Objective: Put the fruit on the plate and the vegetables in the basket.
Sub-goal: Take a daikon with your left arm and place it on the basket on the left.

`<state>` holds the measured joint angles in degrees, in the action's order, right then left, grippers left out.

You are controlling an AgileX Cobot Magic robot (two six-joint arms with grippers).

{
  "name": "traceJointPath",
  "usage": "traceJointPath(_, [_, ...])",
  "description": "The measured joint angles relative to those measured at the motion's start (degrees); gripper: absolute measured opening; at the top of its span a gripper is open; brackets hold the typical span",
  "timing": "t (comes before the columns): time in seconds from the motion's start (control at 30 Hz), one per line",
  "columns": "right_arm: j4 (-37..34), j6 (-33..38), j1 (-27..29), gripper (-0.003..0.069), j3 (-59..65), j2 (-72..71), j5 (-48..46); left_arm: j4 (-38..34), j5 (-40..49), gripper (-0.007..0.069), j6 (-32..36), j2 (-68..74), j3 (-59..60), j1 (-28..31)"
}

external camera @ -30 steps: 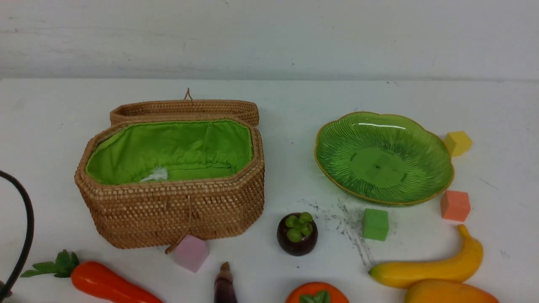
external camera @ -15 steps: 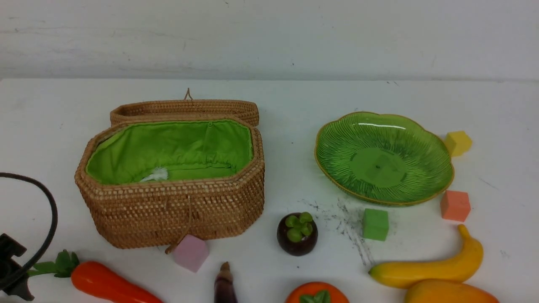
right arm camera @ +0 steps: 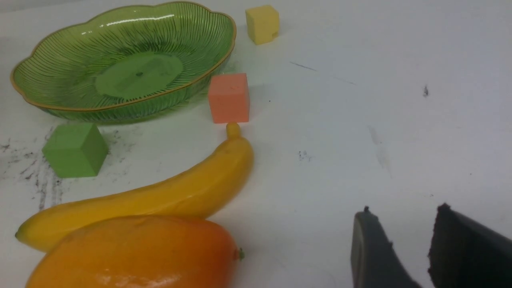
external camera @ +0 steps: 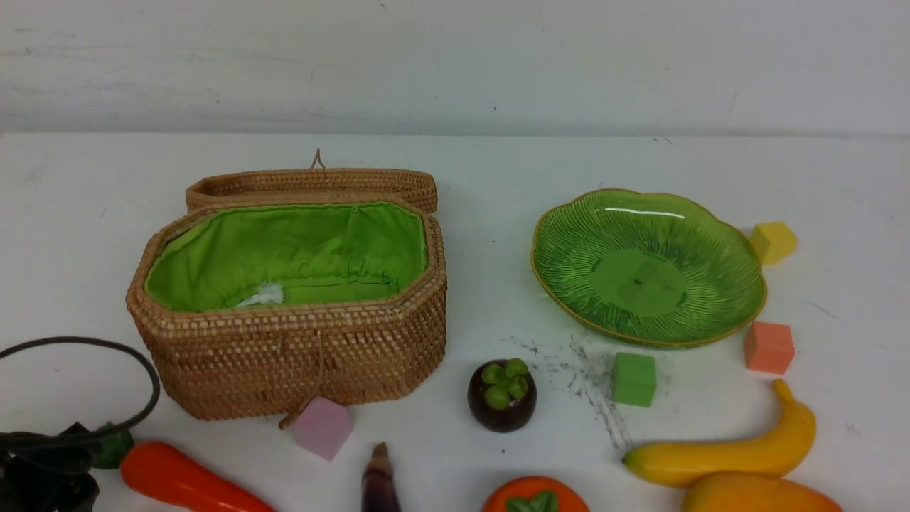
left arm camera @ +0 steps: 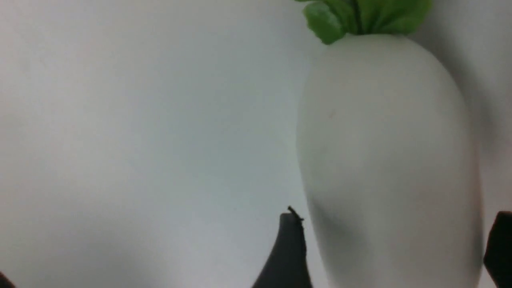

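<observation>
The white radish (left arm camera: pixel 384 152) with green leaves lies on the table between the fingers of my left gripper (left arm camera: pixel 398 216). The gripper is open, with a gap showing beside one finger (left arm camera: pixel 288 252). My right gripper (right arm camera: pixel 405 210) is open and empty over bare table, beside the mango (right arm camera: pixel 132 256) and banana (right arm camera: pixel 160 196). The green plate (external camera: pixel 647 267) is empty. The basket (external camera: pixel 284 355) stands with its lid back. Along the front edge lie the carrot (external camera: pixel 185 483), eggplant (external camera: pixel 380 483), persimmon (external camera: pixel 534 498) and mangosteen (external camera: pixel 502 395).
Foam cubes stand about: pink (external camera: pixel 323 427) against the basket's front, green (external camera: pixel 634 379), orange (external camera: pixel 768 347) and yellow (external camera: pixel 773 242) around the plate. The left arm's black body and cable loop (external camera: pixel 43 469) fill the near left corner. A small white tuft lies in the basket lining.
The left arm's black body and cable have come down into the near left corner and now cover the carrot's leaves. Nothing else on the table has moved.
</observation>
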<state>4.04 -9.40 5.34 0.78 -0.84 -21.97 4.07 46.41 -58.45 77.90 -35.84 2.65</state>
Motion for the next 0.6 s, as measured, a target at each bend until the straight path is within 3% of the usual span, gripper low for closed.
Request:
traceJointPath(0.37, [0.0,0.0,0.0,0.0243,0.0,0.0,0.0,0.11,-4.25,0.0591,-0.18,7.16,-0.05,0.0])
traceJointPath(0.6, [0.0,0.0,0.0,0.0243,0.0,0.0,0.0,0.11,-3.73,0.0535,0.0,7.27,-0.05,0.0])
